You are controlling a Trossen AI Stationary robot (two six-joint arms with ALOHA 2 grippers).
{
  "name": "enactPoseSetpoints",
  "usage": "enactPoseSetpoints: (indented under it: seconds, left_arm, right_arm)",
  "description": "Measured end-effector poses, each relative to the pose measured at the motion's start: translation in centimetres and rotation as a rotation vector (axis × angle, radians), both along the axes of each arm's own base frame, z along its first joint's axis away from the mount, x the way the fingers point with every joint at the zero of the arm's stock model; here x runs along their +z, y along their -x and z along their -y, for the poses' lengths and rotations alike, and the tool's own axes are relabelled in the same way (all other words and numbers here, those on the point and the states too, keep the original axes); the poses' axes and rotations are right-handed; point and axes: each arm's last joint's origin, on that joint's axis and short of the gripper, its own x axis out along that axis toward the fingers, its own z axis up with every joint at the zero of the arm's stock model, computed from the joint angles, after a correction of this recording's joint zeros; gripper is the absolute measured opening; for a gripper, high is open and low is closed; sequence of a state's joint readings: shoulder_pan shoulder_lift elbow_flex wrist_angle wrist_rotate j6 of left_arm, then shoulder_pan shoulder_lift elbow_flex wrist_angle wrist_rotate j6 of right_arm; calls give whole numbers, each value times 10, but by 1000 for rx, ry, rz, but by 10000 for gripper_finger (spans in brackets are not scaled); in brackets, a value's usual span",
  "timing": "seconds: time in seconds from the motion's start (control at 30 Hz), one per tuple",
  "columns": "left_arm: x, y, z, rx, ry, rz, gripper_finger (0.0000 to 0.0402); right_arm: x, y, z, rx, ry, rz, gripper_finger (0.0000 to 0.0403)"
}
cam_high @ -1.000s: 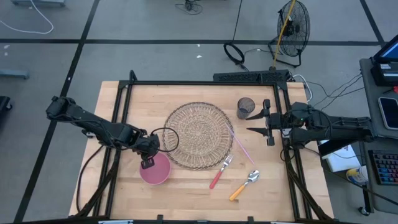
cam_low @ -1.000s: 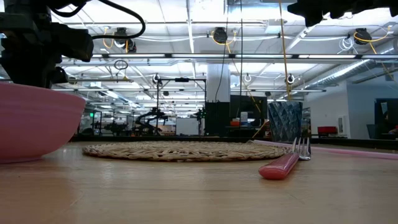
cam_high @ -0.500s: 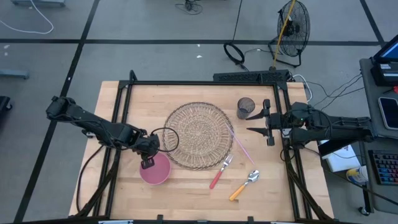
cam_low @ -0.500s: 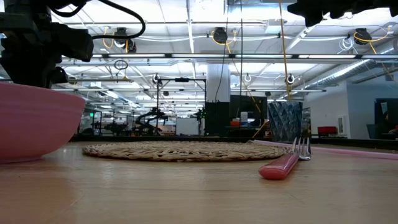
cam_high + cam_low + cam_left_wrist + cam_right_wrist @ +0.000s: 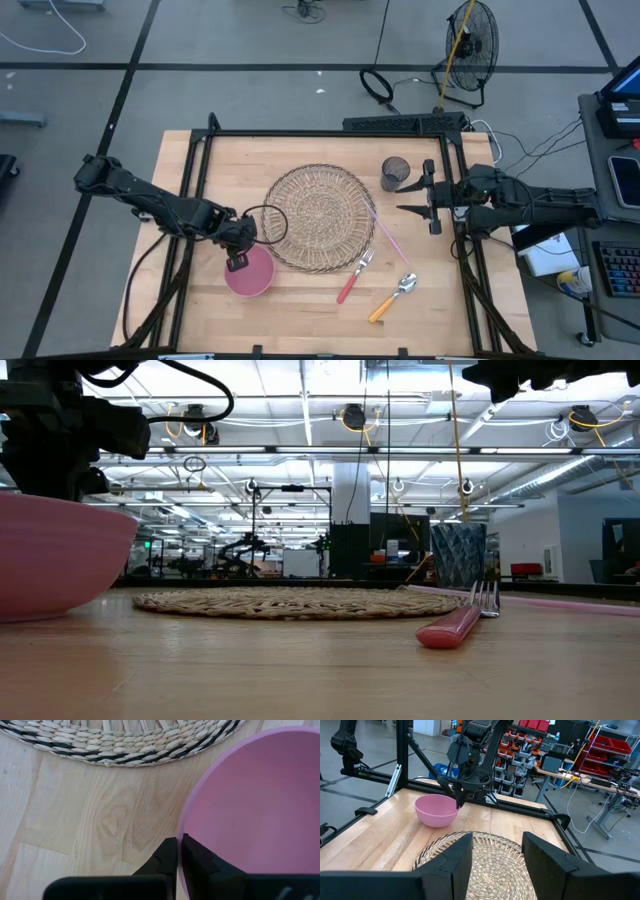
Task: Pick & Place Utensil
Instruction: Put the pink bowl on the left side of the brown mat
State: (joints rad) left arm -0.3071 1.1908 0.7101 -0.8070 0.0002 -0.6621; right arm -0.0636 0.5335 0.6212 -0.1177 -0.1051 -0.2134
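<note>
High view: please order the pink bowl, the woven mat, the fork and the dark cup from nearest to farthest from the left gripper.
From the left gripper:
1. Pink bowl, its rim pinched between the shut fingers.
2. Woven mat, beside it at the table's centre.
3. Fork, past the mat's front edge.
4. Dark cup, far corner, near the right arm.

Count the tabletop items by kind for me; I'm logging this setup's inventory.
Pink bowl: 1
Woven placemat: 1
Dark cup: 1
Fork, pink handle: 1
Spoon, orange handle: 1
Pink straw: 1
Total: 6
</note>
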Motion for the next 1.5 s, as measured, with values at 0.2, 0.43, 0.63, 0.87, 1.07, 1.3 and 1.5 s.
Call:
enactPoseSetpoints:
  seconds: [0.2, 0.43, 0.63, 0.87, 1.07, 1.3, 1.5]
  left_arm:
    - [0, 0, 0, -1, 8, -2, 14]
    - [0, 0, 1, 4, 30, -10, 31]
    - [2, 0, 1, 0, 45, -10, 8]
    - [12, -6, 3, -13, 53, 28, 46]
    - [17, -8, 4, -38, 51, 46, 45]
    - [17, -8, 4, -60, 20, 52, 60]
    - [17, -8, 4, -56, 18, 53, 147]
  right_arm:
    - [0, 0, 0, 0, 0, 0, 160]
    - [0, 0, 0, 0, 0, 0, 160]
    - [0, 0, 0, 0, 0, 0, 160]
    - [0, 0, 0, 0, -1, 0, 160]
    - [0, 0, 0, -1, -10, -1, 160]
    - [-1, 0, 0, -1, -11, -7, 160]
    - [-1, 0, 0, -1, -11, -7, 160]
